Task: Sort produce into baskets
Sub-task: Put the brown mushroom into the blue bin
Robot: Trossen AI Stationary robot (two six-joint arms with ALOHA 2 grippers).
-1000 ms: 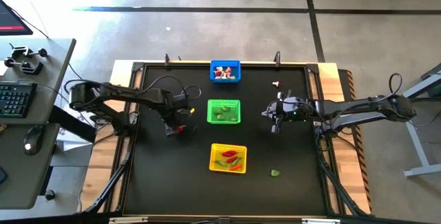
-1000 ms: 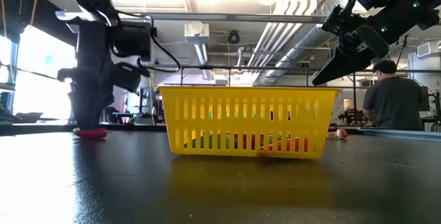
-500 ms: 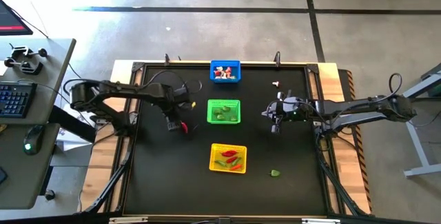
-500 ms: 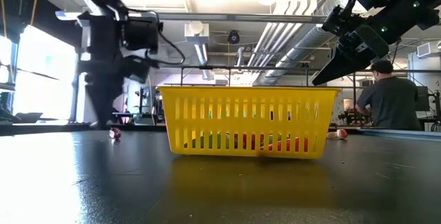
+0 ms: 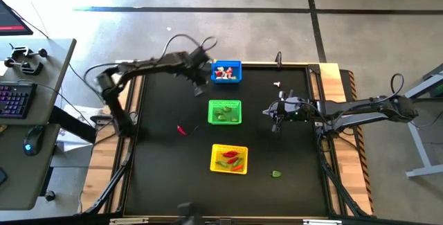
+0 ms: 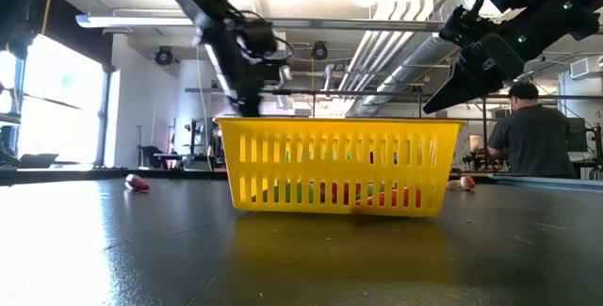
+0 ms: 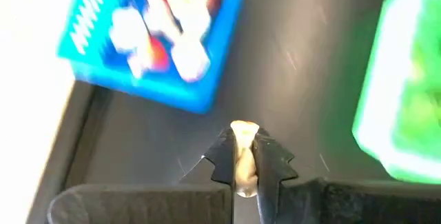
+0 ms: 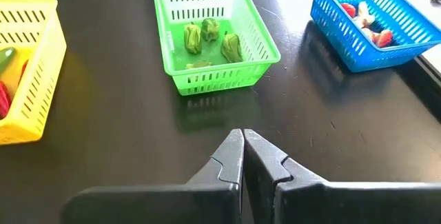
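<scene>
Three baskets (image 5: 225, 112) stand in one line down the middle of the table (image 5: 152, 176). A loose chilli (image 5: 181, 130) lies left of the line, a leafy bit (image 5: 276, 174) lies right.

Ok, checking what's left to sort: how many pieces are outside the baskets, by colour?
Red chilli: 1
Green bit: 1
Whitish bit: 1
Pale bit in the left fingers: 1
Total: 4
</scene>
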